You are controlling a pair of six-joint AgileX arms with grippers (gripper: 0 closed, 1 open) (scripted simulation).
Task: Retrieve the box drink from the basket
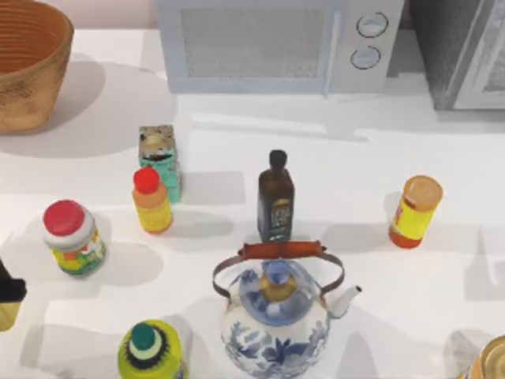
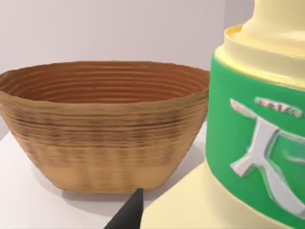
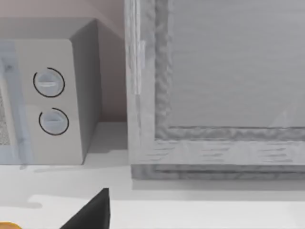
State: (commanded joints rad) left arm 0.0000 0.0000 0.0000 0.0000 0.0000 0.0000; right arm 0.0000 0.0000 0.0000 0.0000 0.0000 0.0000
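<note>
Since the box drink [image 1: 159,160] is in the left gripper outside the basket [image 1: 31,63], retrieval looks done (I cannot tell the right gripper's opening).

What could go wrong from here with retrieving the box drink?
1. The box drink is in the left gripper, not in the basket; reaching into the basket would likely waste the move.
2. The red-capped orange bottle stands right beside the teal carton in the top view, so a grasp there could topple it.
3. The green-labelled yellow box drink is held in the left gripper; a swing might loosen it.
</note>
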